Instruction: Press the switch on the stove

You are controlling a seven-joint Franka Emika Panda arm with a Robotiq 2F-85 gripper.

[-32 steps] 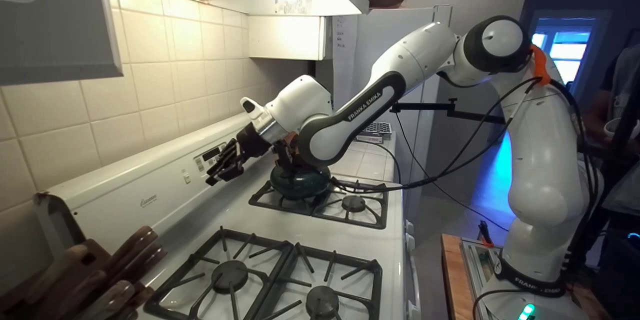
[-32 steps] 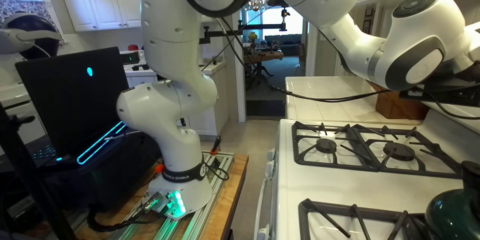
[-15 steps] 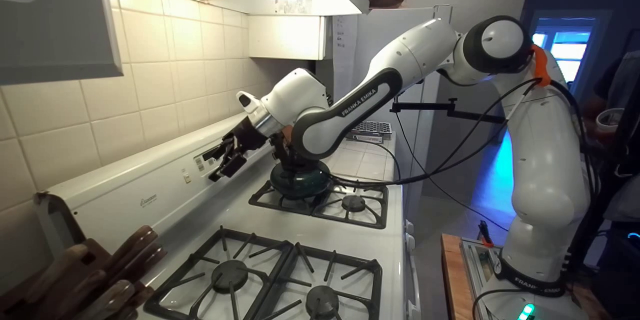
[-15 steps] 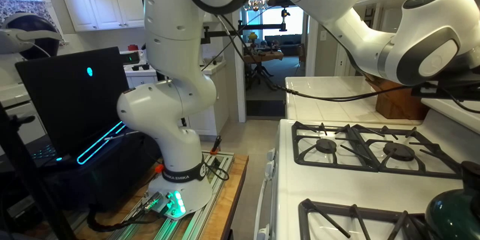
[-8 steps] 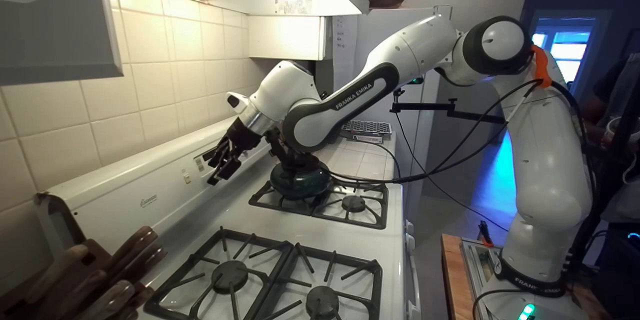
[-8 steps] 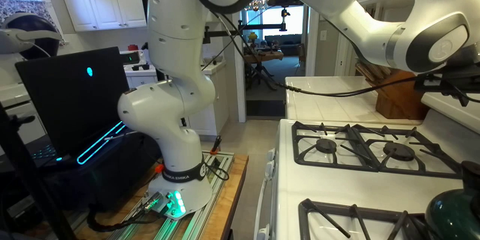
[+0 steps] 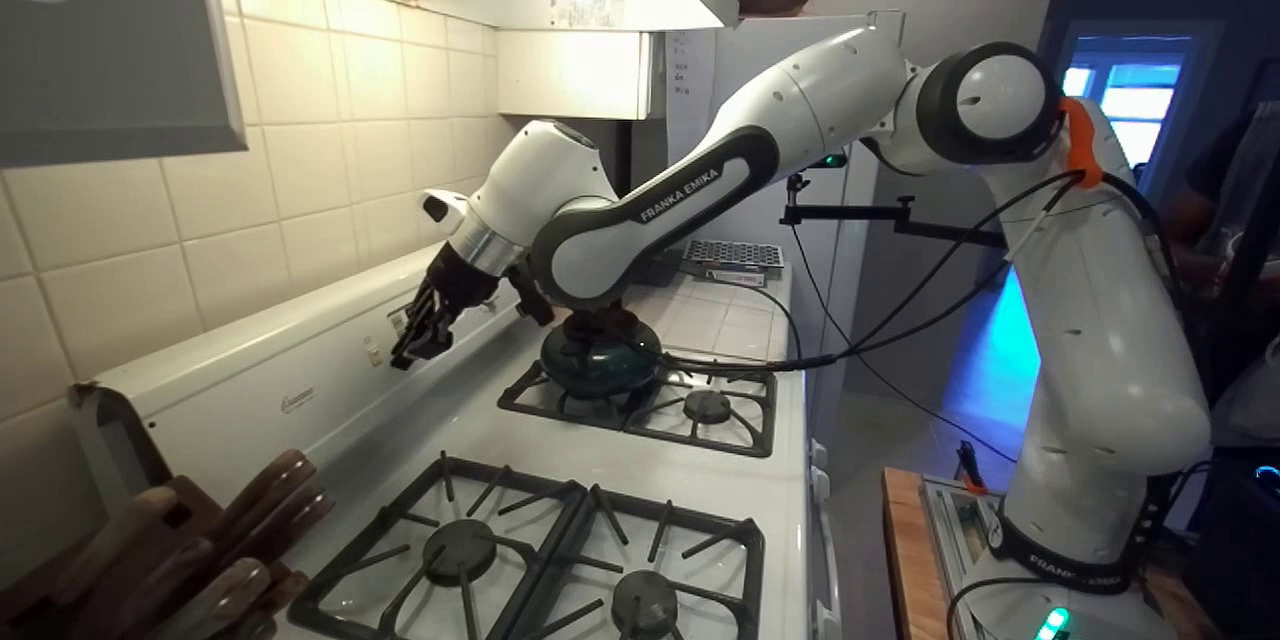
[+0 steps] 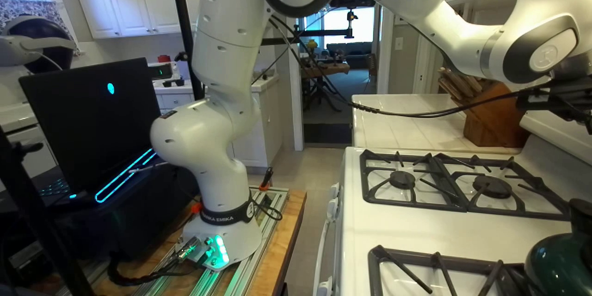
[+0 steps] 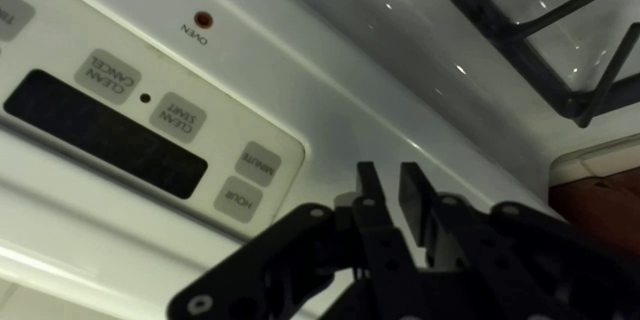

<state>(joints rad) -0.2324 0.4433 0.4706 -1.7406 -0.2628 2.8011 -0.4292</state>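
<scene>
A small pale switch [image 7: 373, 352] sits on the stove's white back panel [image 7: 300, 405], left of the button display in an exterior view. My gripper [image 7: 408, 360] hangs just to the right of the switch, pointing down-left at the panel. In the wrist view the gripper [image 9: 388, 172] has a narrow gap between its fingertips and nothing in it. There the fingers lie over the panel beside the MINUTE button [image 9: 258, 164] and HOUR button [image 9: 238, 199]. The switch does not show in the wrist view. I cannot tell whether the fingertips touch the panel. The fingers are not visible in the exterior view with the laptop.
A dark green kettle [image 7: 600, 355] stands on a far burner, under the forearm, and also shows in an exterior view [image 8: 555, 259]. Black burner grates [image 7: 460, 550] cover the stovetop. A wooden knife block [image 8: 495, 118] stands on the counter. A cable [image 7: 740, 370] hangs from the arm.
The arm has swung left in the view that shows the switch, bringing the gripper closer to the switch and panel. The fingers look closer together than before.
</scene>
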